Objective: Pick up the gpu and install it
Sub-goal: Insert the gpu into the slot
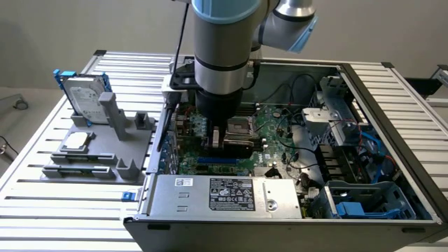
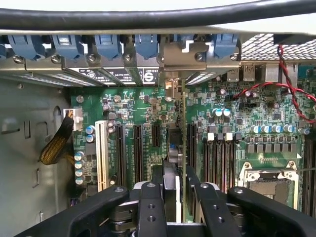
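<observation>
This looks like a robotics lab or test bench: an industrial robot arm (image 1: 218, 58) reaches into an open computer case (image 1: 280, 233) set on a table (image 1: 42, 210) of aluminium profile slats. At nine o'clock from the case in the exterior view stands a grey fixture (image 1: 105, 157) holding loose parts (a hard drive (image 1: 84, 97), a processor chip (image 1: 77, 139)), and a bare pale wall (image 1: 70, 26) lies at twelve o'clock

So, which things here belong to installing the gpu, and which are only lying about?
Belong to the job: the gpu, held in the gripper; the motherboard in the open computer case.
Lying about: the hard drive and the processor chip on the grey holder beside the case.
</observation>
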Robot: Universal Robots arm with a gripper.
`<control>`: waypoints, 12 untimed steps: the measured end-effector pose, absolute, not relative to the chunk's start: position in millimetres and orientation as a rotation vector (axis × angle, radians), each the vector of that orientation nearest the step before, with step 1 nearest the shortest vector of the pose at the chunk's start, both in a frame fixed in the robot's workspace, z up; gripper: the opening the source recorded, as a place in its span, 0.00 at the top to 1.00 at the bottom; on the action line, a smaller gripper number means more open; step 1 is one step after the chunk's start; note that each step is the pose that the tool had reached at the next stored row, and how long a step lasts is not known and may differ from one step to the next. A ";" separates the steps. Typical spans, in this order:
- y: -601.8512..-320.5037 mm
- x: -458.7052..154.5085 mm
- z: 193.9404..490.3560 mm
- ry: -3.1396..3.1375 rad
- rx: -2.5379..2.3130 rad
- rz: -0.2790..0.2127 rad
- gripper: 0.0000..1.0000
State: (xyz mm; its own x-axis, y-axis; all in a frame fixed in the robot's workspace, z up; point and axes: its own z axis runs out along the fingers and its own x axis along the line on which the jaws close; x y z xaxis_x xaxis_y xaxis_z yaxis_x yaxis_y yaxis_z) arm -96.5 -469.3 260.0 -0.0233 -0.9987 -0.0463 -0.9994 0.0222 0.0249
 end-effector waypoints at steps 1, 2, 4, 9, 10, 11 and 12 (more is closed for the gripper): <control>-469.4 -96.6 259.7 2.235 -2.184 0.078 0.71; -469.4 -96.6 259.3 2.235 -2.184 0.078 0.71; -469.4 -96.7 258.6 2.235 -2.184 0.078 0.71; -469.4 -96.9 256.8 2.235 -2.184 0.078 0.71; -469.4 -96.9 256.6 2.236 -2.183 0.078 0.71; -469.4 -96.9 256.3 2.237 -2.183 0.078 0.71; -469.3 -96.9 256.1 2.238 -2.181 0.078 0.71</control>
State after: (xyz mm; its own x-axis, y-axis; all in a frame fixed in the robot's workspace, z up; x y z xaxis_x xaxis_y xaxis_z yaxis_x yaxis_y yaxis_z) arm -96.9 -469.3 256.1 -0.0260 -0.9986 -0.0463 -0.9994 0.0249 0.0249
